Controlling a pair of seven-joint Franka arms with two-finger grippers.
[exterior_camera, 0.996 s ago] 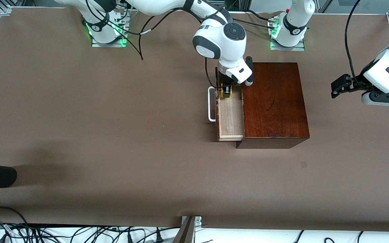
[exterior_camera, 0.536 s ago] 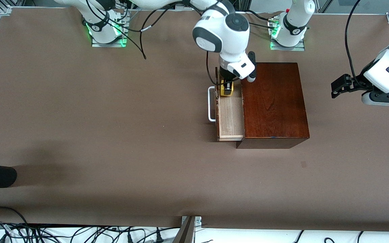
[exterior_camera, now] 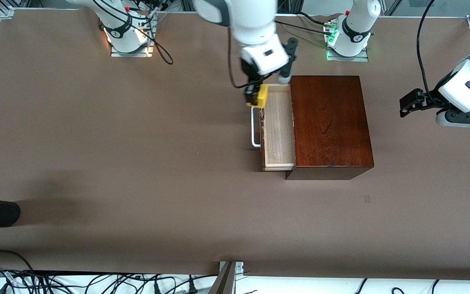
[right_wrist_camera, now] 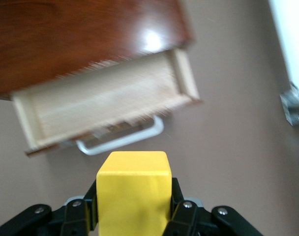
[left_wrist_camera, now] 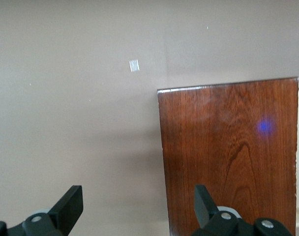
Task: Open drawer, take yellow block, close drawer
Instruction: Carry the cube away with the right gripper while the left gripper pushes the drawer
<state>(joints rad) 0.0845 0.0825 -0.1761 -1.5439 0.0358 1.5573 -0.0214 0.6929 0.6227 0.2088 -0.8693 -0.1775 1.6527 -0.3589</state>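
Right pincer (exterior_camera: 258,97) is clamped on the yellow block (exterior_camera: 262,96), holding it up in the air over the corner of the open drawer (exterior_camera: 278,126) that lies toward the arms' bases, just above the end of the white handle (exterior_camera: 254,127). In the right wrist view the yellow block (right_wrist_camera: 134,189) sits squarely between the black fingers (right_wrist_camera: 181,216), with the drawer (right_wrist_camera: 105,101) and its handle (right_wrist_camera: 121,141) below it.

That drawer stands pulled out of the dark reddish-brown wooden box (exterior_camera: 329,122) toward the right arm's end of the bench (exterior_camera: 137,163), and its pale wood floor is showing. The box sits nearer the base edge of the bench than the camera edge.

Left pincer (exterior_camera: 409,104) waits in the air over the bench at the left arm's end, well apart from the box, its fingers (left_wrist_camera: 68,206) spread apart; the left wrist view shows the box top (left_wrist_camera: 228,152) below.
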